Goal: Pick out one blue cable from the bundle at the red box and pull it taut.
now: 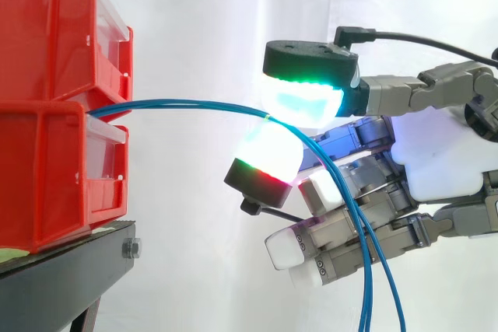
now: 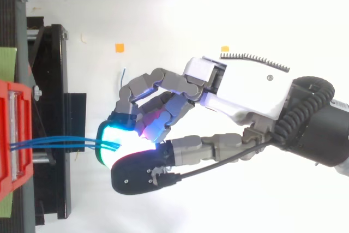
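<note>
I take the lower bin (image 1: pixel 39 184) as my mark; it sits at the far left on the stand (image 1: pixel 70 258), with the upper bin (image 1: pixel 47 29) stacked on it, and its clear front edge reaches nearly to the stand's right edge. The cables (image 1: pixel 187 104) leave at the seam between the two fronts; I count several blue strands running close together, not one apart. They cross the open stretch right of the lower bin in a shallow upward bow, with white curtain (image 1: pixel 194 29) behind and free air below; from above (image 2: pixel 54 141) they run almost straight. Further right of the bin, the hand (image 1: pixel 436 161) has closed two glowing pads (image 1: pixel 299 103) on the strands, a green-cyan one above and a white one edged red below; I read it as a pinch on the whole group. The other fingers curl beneath, well clear of the stand's edge. Past the pinch the strands drop slack in front of those fingers and run off the bottom edge.
</note>
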